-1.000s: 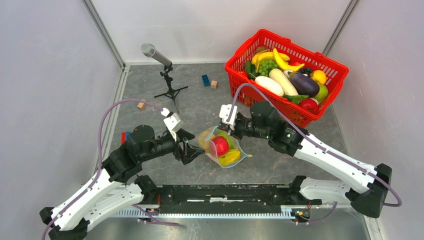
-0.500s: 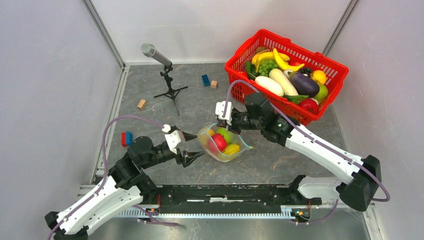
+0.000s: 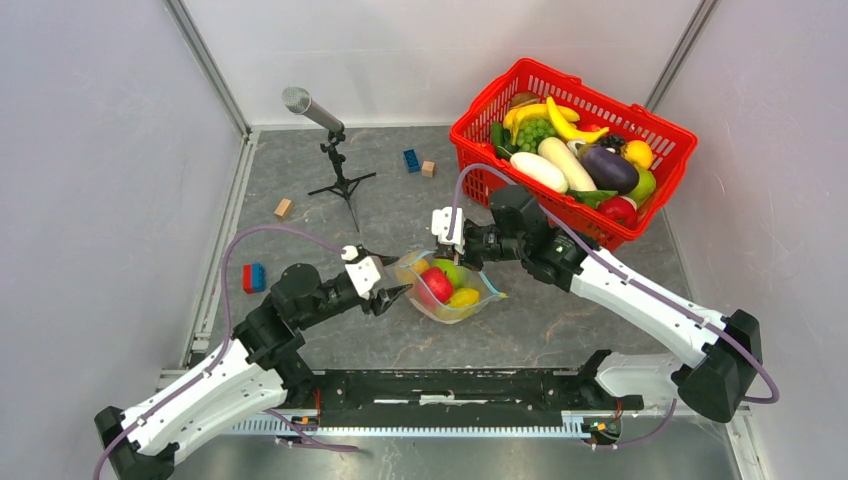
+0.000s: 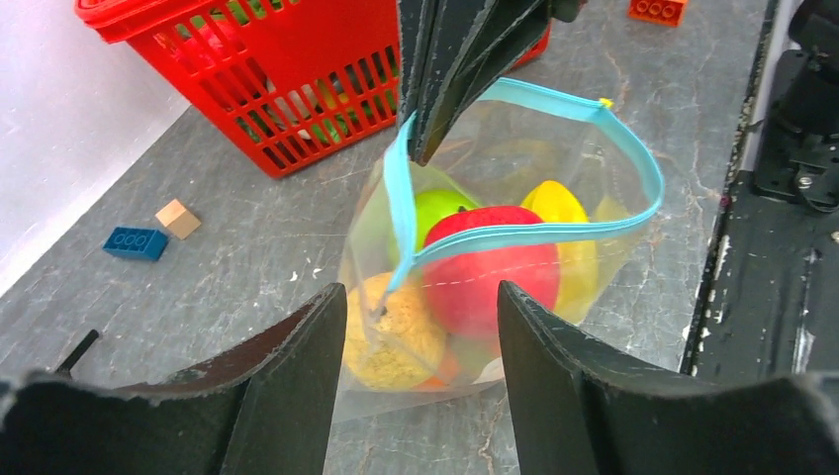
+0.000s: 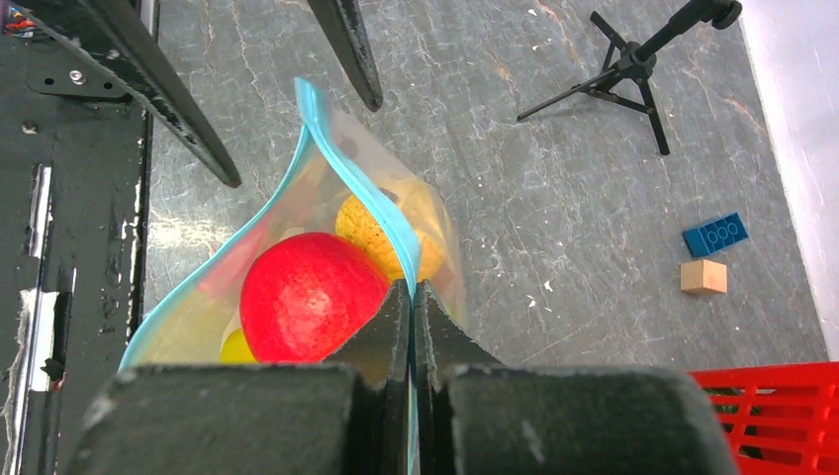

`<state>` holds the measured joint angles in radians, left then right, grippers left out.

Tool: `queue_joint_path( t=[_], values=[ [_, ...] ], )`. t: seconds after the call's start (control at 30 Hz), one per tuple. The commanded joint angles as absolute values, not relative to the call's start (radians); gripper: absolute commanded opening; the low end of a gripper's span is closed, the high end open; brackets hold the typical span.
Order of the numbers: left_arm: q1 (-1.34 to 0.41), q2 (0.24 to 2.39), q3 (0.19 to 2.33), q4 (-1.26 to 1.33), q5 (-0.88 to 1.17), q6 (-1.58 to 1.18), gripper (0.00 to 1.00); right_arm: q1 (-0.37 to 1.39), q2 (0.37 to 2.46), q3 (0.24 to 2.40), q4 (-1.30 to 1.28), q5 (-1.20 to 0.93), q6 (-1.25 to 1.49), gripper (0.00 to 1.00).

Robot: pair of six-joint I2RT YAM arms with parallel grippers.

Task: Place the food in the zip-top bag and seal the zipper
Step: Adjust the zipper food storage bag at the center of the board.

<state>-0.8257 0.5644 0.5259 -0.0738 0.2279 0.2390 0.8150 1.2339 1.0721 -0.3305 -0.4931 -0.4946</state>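
Observation:
The clear zip-top bag [image 3: 452, 292] hangs from my right gripper above the grey floor mid-table with its mouth open. Inside it are a red apple [image 4: 495, 272], an orange [image 4: 396, 341], a green fruit [image 4: 435, 208] and a yellow lemon [image 4: 556, 203]. The light blue zipper [image 4: 554, 230] runs unsealed round the mouth. My right gripper [image 5: 411, 289] is shut on the zipper strip at the bag's far edge and holds it up; it also shows from above [image 3: 443, 258]. My left gripper [image 4: 420, 294] is open and empty, just short of the bag's near-left side [image 3: 396, 293].
A red mesh basket [image 3: 470, 135] full of toy produce stands at the back right. A microphone on a tripod [image 3: 322, 117] stands back left. Small blocks lie around: blue [image 3: 411, 160], wooden [image 3: 428, 168], wooden [image 3: 283, 208], blue-red [image 3: 252, 277]. A black rail [image 3: 450, 385] runs along the front.
My right gripper lowered the bag's edge slightly, then held still. My left gripper pulled back toward the front, then came up to the bag again, still open.

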Motion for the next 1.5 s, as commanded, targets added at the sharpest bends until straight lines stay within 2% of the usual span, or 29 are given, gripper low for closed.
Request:
queue_joint_path(
  t=[0.0,0.07,0.27,0.47,0.6,0.87,0.93,1.03,1.17,1.27,1.4,1.47],
  values=[
    [-0.823,0.555,0.514,-0.005,0.16,0.305,0.64,0.813,1.241,1.116,-0.329,-0.523,-0.512,0.0],
    [-0.824,0.542,0.502,0.029,0.152,0.319,0.69,0.813,1.247,1.118,-0.33,-0.531,-0.512,0.0],
    [-0.824,0.554,0.483,0.062,0.269,0.386,0.71,0.813,1.264,1.136,-0.336,-0.548,-0.509,0.0],
    [-0.824,0.641,0.49,0.067,0.332,0.402,0.53,0.812,1.269,1.152,-0.347,-0.551,-0.513,0.0],
    [-0.824,0.647,0.482,0.078,0.319,0.411,0.46,0.813,1.271,1.154,-0.36,-0.545,-0.515,0.0],
    [-0.824,0.605,0.457,0.114,0.3,0.38,0.19,0.813,1.264,1.135,-0.342,-0.543,-0.502,0.01],
    [-0.824,0.593,0.45,0.124,0.292,0.37,0.1,0.814,1.262,1.125,-0.333,-0.542,-0.488,0.03],
    [-0.825,0.579,0.436,0.146,0.263,0.354,0.02,0.813,1.26,1.115,-0.331,-0.539,-0.473,0.06],
    [-0.824,0.543,0.434,0.141,0.237,0.313,0.02,0.813,1.238,1.077,-0.282,-0.513,-0.415,0.23],
    [-0.824,0.511,0.422,0.141,0.233,0.279,0.02,0.813,1.203,1.047,-0.233,-0.455,-0.363,0.49],
    [-0.824,0.496,0.422,0.124,0.217,0.257,0.02,0.813,1.105,0.974,-0.123,-0.294,-0.261,0.73],
    [-0.824,0.496,0.431,0.114,0.203,0.247,0.02,0.813,1.031,0.925,-0.067,-0.193,-0.223,0.79]
  ],
)
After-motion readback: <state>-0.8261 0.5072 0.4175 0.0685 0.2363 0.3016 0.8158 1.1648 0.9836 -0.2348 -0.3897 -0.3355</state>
